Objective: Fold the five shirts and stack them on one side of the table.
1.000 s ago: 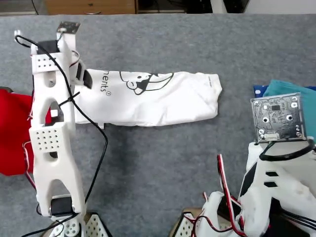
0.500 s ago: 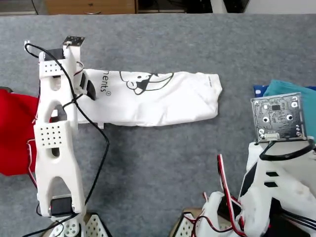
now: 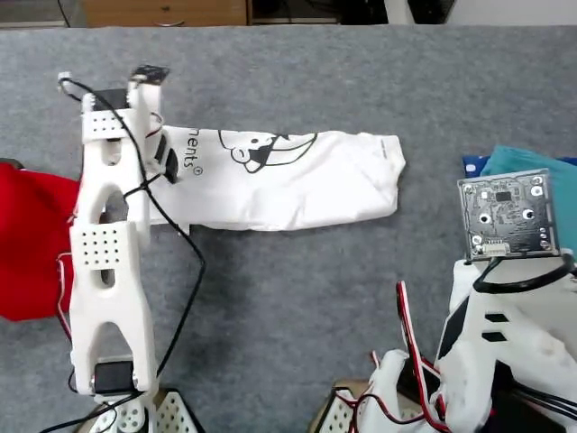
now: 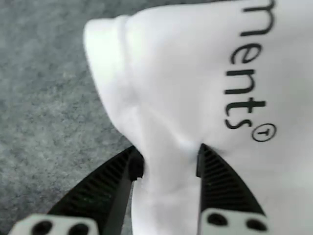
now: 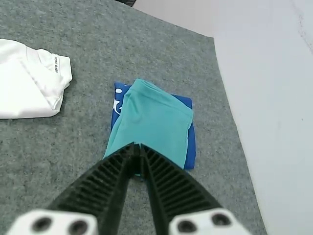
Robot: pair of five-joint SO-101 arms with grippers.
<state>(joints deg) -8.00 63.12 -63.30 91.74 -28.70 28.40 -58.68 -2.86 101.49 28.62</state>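
Note:
A white shirt (image 3: 279, 180) with a black print lies folded into a long strip across the middle of the grey table. My left gripper (image 3: 162, 155) is at the strip's left end, closing on a pinch of the white shirt (image 4: 195, 88) between its black fingers (image 4: 215, 171). My right gripper (image 5: 137, 149) is shut with nothing in it, hovering above a folded teal shirt (image 5: 151, 122) that lies on a folded blue shirt (image 5: 190, 142) at the table's right side. The teal shirt (image 3: 518, 161) also peeks out behind the right arm in the high view.
A red shirt (image 3: 32, 239) lies crumpled at the table's left edge, partly behind the left arm. The right arm's base and cables (image 3: 469, 379) fill the front right corner. Bare grey table (image 3: 297, 307) stretches in front of the white shirt.
My left arm has come down a little, onto the left end of the white shirt. The right arm has stayed still.

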